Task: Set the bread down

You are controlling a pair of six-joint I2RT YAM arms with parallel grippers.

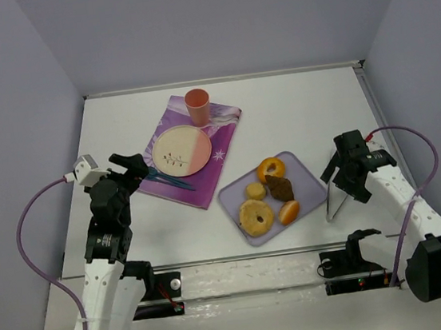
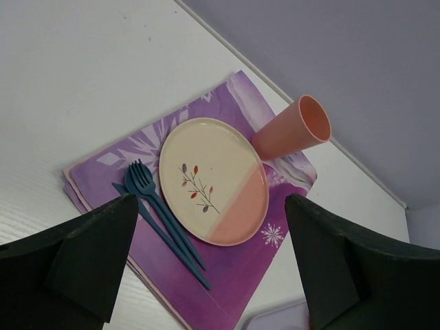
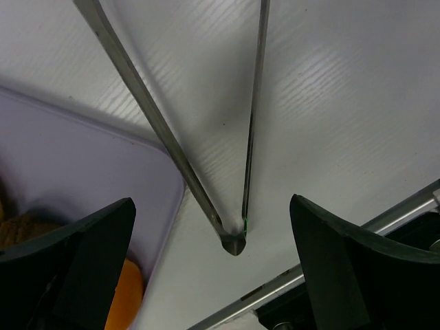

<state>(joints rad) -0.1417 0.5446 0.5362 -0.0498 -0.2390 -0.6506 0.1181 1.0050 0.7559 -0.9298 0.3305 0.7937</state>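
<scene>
On the lavender tray [image 1: 306, 172], among the ring doughnuts [image 1: 256, 216] and a small yellow bun [image 1: 255, 190], the bread [image 1: 280, 189] lies as a dark brown wedge, untouched. Just beside the tray's right edge a pair of metal tongs [image 1: 333, 198] rests on the worktop [image 1: 318, 105]. The right pincer [image 1: 344, 175] hangs over them with its jaws spread wide, holding nothing. The left pincer [image 1: 135, 169] is likewise wide and empty, near the plate [image 1: 181, 150] on the purple placemat [image 1: 219, 153]. The step in hand looks like taking up the tongs. For that, the right pincer would need to drop and close across both tong arms. No brand, label or legible writing appears; the plate bears only a twig motif.
</scene>
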